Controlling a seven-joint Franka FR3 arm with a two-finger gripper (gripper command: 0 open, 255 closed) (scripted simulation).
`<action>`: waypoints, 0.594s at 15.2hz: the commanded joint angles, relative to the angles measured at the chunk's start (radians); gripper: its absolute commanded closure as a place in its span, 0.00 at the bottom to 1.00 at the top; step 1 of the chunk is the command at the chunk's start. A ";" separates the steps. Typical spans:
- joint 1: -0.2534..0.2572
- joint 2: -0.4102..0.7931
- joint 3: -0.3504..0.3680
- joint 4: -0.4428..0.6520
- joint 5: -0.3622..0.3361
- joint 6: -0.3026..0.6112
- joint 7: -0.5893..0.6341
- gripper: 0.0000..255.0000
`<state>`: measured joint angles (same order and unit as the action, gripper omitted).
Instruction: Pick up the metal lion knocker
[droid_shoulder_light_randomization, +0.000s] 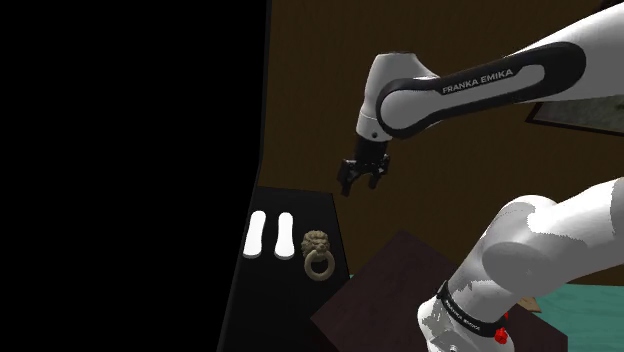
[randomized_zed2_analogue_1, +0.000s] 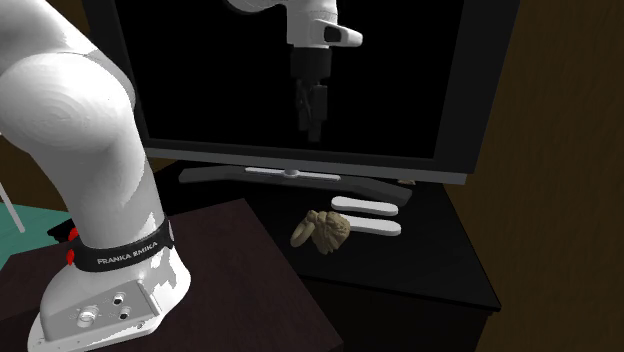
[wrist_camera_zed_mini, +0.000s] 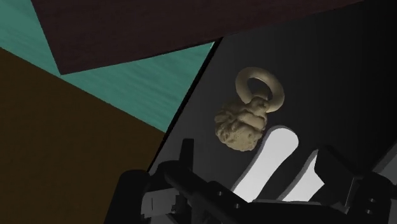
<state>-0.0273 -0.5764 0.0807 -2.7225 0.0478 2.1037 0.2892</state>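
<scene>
Hanging high over the dark TV stand (randomized_zed2_analogue_1: 440, 262), the claw (droid_shoulder_light_randomization: 357, 186) is open, its fingers apart and empty. Well below it lies the tan lion knocker (droid_shoulder_light_randomization: 317, 252), just beside two white bars (droid_shoulder_light_randomization: 268, 235). It is likely heavy, rigid and bumpy. I'd pinch across the lumpy head (wrist_camera_zed_mini: 240, 129), since the ring (wrist_camera_zed_mini: 261, 89) may swing.

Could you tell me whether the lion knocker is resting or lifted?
Resting: the lion knocker lies on the dark tabletop; open fingers hang clear of it.
</scene>
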 joint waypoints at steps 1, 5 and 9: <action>0.001 0.069 0.026 -0.015 0.016 0.082 0.059 0.00; -0.009 0.228 0.065 -0.028 0.032 0.243 0.159 0.00; -0.023 0.410 0.098 -0.013 0.026 0.400 0.267 0.00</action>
<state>-0.0473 -0.2205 0.1689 -2.7468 0.0767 2.4613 0.5233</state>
